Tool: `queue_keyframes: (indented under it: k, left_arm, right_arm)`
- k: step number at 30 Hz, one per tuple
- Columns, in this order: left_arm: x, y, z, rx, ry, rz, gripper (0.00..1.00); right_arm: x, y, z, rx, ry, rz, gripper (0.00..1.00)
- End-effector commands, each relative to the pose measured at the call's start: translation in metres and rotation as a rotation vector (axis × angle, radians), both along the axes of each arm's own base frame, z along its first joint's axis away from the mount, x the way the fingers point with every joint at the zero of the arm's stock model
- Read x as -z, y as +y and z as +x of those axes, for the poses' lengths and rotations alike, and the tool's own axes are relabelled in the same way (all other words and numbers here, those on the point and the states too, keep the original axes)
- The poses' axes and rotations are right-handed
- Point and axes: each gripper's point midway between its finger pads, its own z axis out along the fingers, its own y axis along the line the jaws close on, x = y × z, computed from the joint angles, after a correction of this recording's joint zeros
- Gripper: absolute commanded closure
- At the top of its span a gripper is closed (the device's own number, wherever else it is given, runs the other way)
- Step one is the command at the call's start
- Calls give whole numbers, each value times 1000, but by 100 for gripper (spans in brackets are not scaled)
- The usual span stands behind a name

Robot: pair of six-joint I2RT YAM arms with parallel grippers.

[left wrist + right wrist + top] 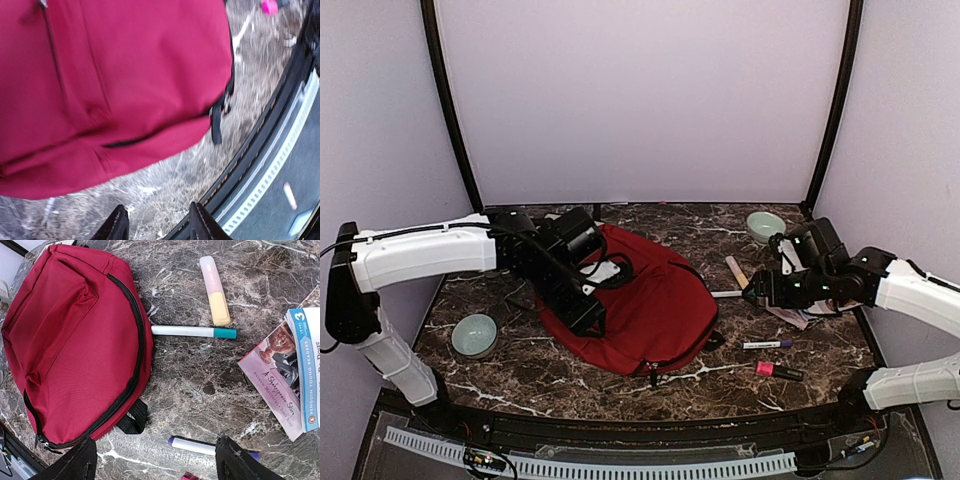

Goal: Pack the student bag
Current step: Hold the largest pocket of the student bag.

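The student bag [650,310], a dark-red backpack, lies flat in the middle of the marble table. My left gripper [588,315] hovers over the bag's left edge. In the left wrist view the bag [110,85] fills the upper part, and the left gripper [159,226] is open with only bare table between its fingers. My right gripper [752,292] hangs to the right of the bag, apart from it. The right wrist view shows the bag [75,340] with its black zip line and a black strap loop [132,420]. There the right gripper [156,462] stands wide open and empty.
Right of the bag lie a teal-capped marker [192,331], a yellow-and-pink highlighter [215,290], a purple-capped marker [200,445], a pink marker [778,371] and some thin books [285,375]. One green bowl [475,335] sits front left, another [765,226] back right.
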Motion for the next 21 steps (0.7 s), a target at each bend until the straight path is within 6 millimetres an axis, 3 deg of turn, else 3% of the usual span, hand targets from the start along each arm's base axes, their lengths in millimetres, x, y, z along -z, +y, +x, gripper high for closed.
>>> queue_keyframes:
  k: [1, 6, 12, 15, 21]
  left_arm:
    - [10, 4, -27, 85, 23, -65, 55]
    - [16, -3, -37, 111, 9, -185, 52]
    - [6, -10, -41, 168, -126, -375, 45]
    - [2, -9, -40, 211, -189, -410, 44]
    - [17, -8, -49, 320, -203, -391, 45]
  right_arm:
    - [2, 9, 0, 10, 10, 63, 18]
    - [13, 27, -9, -71, 29, 134, 11]
    - [12, 40, -15, -146, 11, 120, 10]
    - [9, 41, -16, -147, -11, 111, 11]
    - [11, 40, -20, -136, 3, 109, 10]
